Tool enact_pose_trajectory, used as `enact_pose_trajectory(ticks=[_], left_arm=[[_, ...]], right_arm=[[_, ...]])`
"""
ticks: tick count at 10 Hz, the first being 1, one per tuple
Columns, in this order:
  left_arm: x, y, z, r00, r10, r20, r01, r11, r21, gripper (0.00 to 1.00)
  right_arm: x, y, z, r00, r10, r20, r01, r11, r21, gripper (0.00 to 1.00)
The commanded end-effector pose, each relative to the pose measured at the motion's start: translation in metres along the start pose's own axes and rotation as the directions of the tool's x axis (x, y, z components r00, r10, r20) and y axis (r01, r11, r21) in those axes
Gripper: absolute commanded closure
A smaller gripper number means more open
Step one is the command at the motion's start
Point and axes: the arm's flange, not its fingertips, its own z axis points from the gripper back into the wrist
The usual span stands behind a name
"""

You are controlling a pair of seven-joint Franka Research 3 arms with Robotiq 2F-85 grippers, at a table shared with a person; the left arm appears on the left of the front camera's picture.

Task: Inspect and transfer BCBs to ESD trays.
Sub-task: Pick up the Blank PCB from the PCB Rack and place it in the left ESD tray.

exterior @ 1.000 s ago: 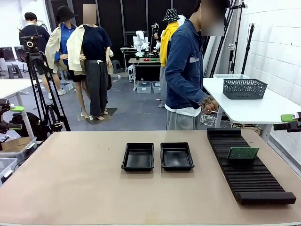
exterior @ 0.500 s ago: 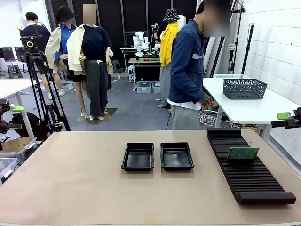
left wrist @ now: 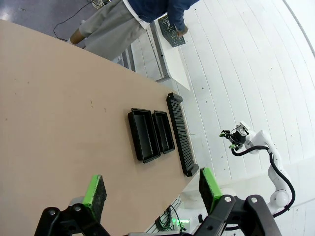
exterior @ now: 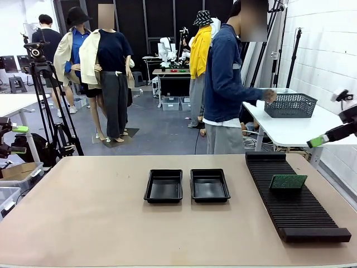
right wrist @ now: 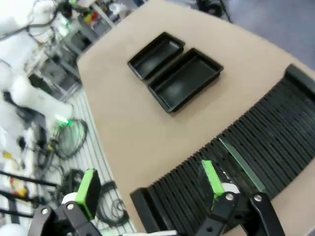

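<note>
BCB (exterior: 288, 181): one board seen, standing on edge in slotted rack (exterior: 301, 215), right of frame; pos. unchanged vs. 1 s ago. ESD trays (exterior: 163, 190): side by side at tabletop (exterior: 83, 212) centre, both empty, unmoved. Right gripper (exterior: 317, 141), right edge: has swung from level to angled down toward rack; fingers spread, nothing held. Left gripper (exterior: 18, 139), left edge: static, fingers spread. Person's hand (exterior: 270, 96) has moved to mesh basket (exterior: 290, 105), upper right. Judgement: right arm is likely lining up for a pick from the rack; no transfer done yet.
</note>
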Motion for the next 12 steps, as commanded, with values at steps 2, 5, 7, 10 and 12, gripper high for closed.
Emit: enact_pose_trajectory(ticks=[2,5,7,10,12], left_arm=[[0.0,-0.002,0.002,1.0,0.007,0.002,-0.007,1.0,-0.011,0.0],[0.0,-0.002,0.002,1.0,0.007,0.002,-0.007,1.0,-0.011,0.0],[0.0,-0.002,0.002,1.0,0.007,0.002,-0.007,1.0,-0.011,0.0],[0.0,-0.002,0.002,1.0,0.007,0.002,-0.007,1.0,-0.011,0.0],[0.0,-0.002,0.002,1.0,0.007,0.002,-0.007,1.0,-0.011,0.0]], right_arm=[[0.019,0.004,-0.023,0.946,0.238,-0.218,-0.248,0.968,-0.021,0.0],[0.039,0.015,-0.051,0.843,0.385,-0.374,-0.432,0.9,-0.047,0.0],[0.046,0.013,-0.068,0.73,0.459,-0.506,-0.548,0.836,-0.033,0.0],[0.045,0.0,-0.088,0.601,0.45,-0.661,-0.62,0.784,-0.03,0.0],[0.04,-0.009,-0.097,0.552,0.423,-0.719,-0.638,0.77,-0.037,0.0]])
